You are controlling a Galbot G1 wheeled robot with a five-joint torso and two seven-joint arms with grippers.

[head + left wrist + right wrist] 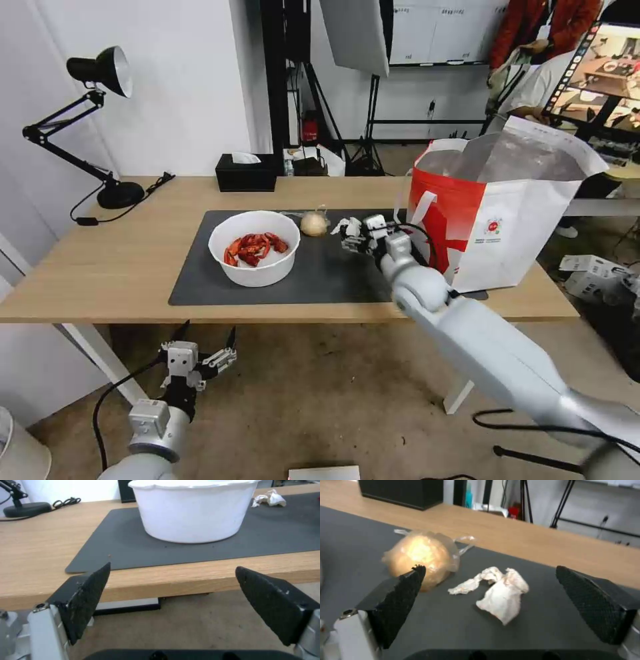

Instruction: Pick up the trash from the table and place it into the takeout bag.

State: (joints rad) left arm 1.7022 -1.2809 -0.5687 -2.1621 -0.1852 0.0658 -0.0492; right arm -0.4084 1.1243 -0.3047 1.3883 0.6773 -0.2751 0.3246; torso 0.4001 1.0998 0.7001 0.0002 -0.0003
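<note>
White crumpled tissue | long axis toward R gripper | jaws apart

Wood table, matt mat, foil-lined bag.

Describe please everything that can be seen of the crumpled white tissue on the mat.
The crumpled white tissue is a small wad of thin, soft-looking paper, twisted into two lobes with a narrow tail, and it has faint pale stains. It lies loose on the dark grey mat, close beside the beige wrapped ball; whether the two touch cannot be told. The right pincer is open just in front of it, one finger on each side, not touching it.
</note>
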